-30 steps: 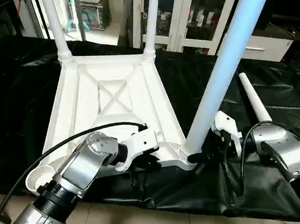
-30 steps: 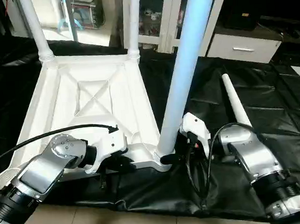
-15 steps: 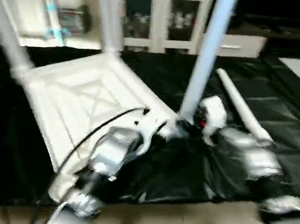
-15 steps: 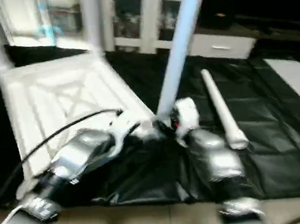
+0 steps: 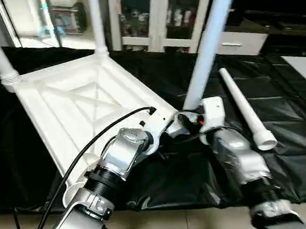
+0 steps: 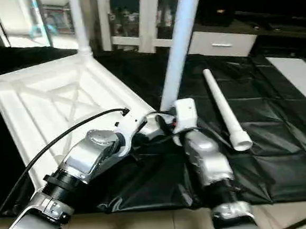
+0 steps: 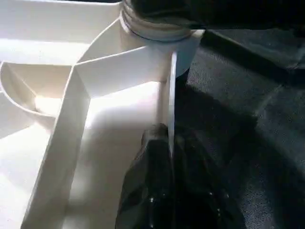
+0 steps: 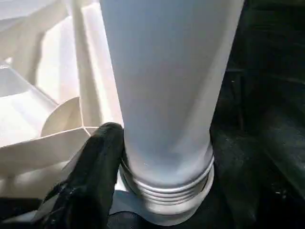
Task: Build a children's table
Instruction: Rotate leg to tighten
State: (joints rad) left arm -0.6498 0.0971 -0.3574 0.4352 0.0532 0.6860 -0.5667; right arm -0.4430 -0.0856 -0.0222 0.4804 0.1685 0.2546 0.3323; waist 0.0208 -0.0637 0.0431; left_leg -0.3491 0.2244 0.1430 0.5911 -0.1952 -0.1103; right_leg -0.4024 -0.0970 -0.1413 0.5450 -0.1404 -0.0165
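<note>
- While the third leg (image 5: pixel 205 41) is only as secure as its threads, the worst I can picture is cross-threading: if I turn it while it leans, the ribbed collar at its base could bind in the socket (image 8: pixel 167 210) and sit crooked.
- That leg does look tilted against the top (image 5: pixel 73 107), though I cannot tell whether that is the lean of the camera or of the leg itself.
- Should my left fingers slip off the top's thin side wall, the top could skate on the black sheet (image 5: pixel 303 134) and twist the leg out of line.
- My left gripper (image 7: pixel 167 143) is pinched nearly shut on that wall, one finger each side, just beside the socket.
- My right gripper (image 8: pixel 143 157) stands fairly wide around the leg's base; one black finger (image 8: pixel 95 162) lies against the tube just above the collar, and I judge the leg to be held.
- The top lies upside down on the sheet: white plastic, X-ribbed, round sockets at the corners.
- Two legs (image 5: pixel 97 23) stand upright in its far corners; the near corner on my left has an empty socket (image 5: pixel 77 189).
- A fourth leg (image 5: pixel 242 107) lies loose on the sheet, off to the right of the top, wide end toward me; a careless sweep of my right arm (image 5: pixel 238 155) could set it rolling.
- Beyond the top stand white cabinets (image 5: pixel 156 19).
</note>
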